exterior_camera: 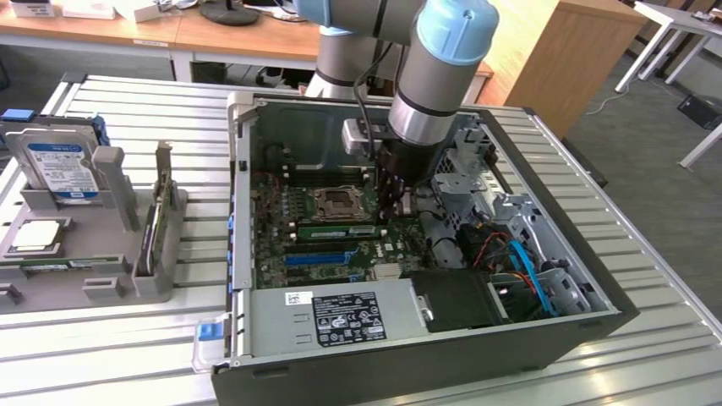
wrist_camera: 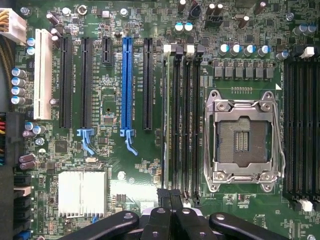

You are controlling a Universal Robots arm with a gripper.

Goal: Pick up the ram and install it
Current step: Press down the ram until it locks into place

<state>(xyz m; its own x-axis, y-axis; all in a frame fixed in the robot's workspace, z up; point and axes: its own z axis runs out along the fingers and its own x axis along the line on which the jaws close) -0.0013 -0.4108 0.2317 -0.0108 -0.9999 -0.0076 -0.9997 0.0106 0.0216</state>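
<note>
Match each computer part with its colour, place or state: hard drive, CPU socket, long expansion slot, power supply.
Things:
1. hard drive
2. CPU socket
3. long expansion slot
4. power supply

Descriptions:
A. blue from end to end
B. silver frame, nothing seated in it
C. stands in the grey holder outside the case
D. carries a black label

Pairs: 1-C, 2-B, 3-A, 4-D

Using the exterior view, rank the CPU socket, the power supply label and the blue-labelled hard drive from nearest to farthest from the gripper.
1. CPU socket: inside the case, just to the exterior view's left of the gripper.
2. Power supply label: at the case's near edge.
3. Hard drive: outside the case, far to that view's left.
</note>
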